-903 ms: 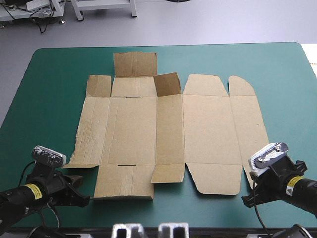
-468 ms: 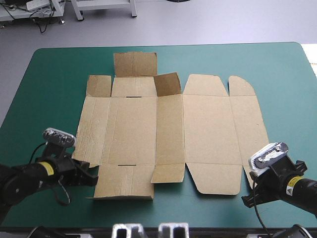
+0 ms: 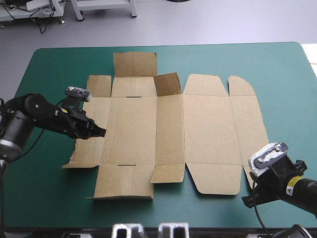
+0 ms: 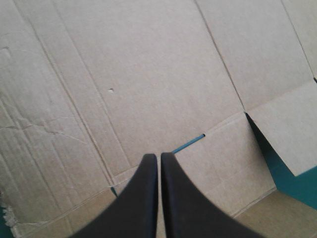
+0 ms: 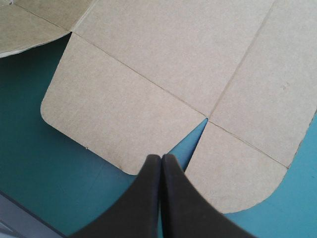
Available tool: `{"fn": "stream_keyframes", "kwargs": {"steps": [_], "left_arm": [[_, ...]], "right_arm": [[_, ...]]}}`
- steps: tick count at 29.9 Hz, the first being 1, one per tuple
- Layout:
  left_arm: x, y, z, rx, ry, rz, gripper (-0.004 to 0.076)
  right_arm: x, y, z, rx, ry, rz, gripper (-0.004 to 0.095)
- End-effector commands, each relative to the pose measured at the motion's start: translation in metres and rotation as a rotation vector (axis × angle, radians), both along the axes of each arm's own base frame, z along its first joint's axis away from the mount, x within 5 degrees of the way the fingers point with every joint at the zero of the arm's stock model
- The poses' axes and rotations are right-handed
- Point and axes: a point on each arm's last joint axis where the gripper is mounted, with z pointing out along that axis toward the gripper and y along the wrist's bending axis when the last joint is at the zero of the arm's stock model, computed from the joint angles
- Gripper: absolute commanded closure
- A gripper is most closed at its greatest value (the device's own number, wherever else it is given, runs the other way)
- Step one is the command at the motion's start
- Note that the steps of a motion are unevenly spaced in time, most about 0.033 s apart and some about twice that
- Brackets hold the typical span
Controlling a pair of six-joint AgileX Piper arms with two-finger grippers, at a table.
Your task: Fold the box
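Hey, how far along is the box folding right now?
Barely begun. Done: nothing tucked; the box lies almost flat, only a small far flap standing. In hand: the left claw, shut, is over the left side panel; the right claw, shut, sits by the near right corner. Left: raising and tucking every wall.

box [image 3: 208, 129]: brown board, paper-faced, matt; most panels smooth w/ pressed crease lines.
box, left panel: wrinkled and cracked surface, rougher; outer edge frayed, fibrous (left wrist view).
box, right flaps: clean-cut edges, flat even face.
cover [image 3: 49, 74]: teal-green, matt, smooth, uniform.
left gripper [image 4: 159, 157]: black, smooth, semi-matt w/ faint sheen along the inner edges.
right gripper [image 5: 161, 157]: same black smooth finish; plastic or rubber, can't tell from these views.
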Motion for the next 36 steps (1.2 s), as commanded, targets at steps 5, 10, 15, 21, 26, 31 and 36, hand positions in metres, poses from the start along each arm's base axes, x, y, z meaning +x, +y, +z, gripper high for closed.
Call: {"fn": "stream_keyframes", "kwargs": {"steps": [5,10,15,21,26,31,36], "left_arm": [[0.017,0.062,-0.005,-0.140,0.035,0.136,0.0710],[0.017,0.105,-0.014,-0.091,0.050,0.277,0.0710],[0.030,0.128,-0.035,-0.184,0.131,0.372,0.0636],[0.050,0.137,-0.074,-0.237,0.260,0.358,0.0377],[0.061,0.139,-0.096,-0.284,0.313,0.345,0.0255],[0.064,0.140,-0.109,-0.300,0.337,0.318,0.0255],[0.063,0.137,-0.122,-0.333,0.345,0.272,0.0255]], "right_arm": [[0.003,0.001,0.010,0.009,-0.081,0.021,0.0932],[0.002,0.002,0.010,0.021,-0.075,0.024,0.0932],[0.002,0.002,0.010,0.019,-0.076,0.032,0.0932],[0.002,0.002,0.010,0.018,-0.077,0.034,0.0932],[0.002,0.002,0.010,0.015,-0.071,0.034,0.0932],[0.002,0.002,0.010,0.013,-0.072,0.036,0.0932],[0.002,0.002,0.010,0.013,-0.072,0.036,0.0932]]}}
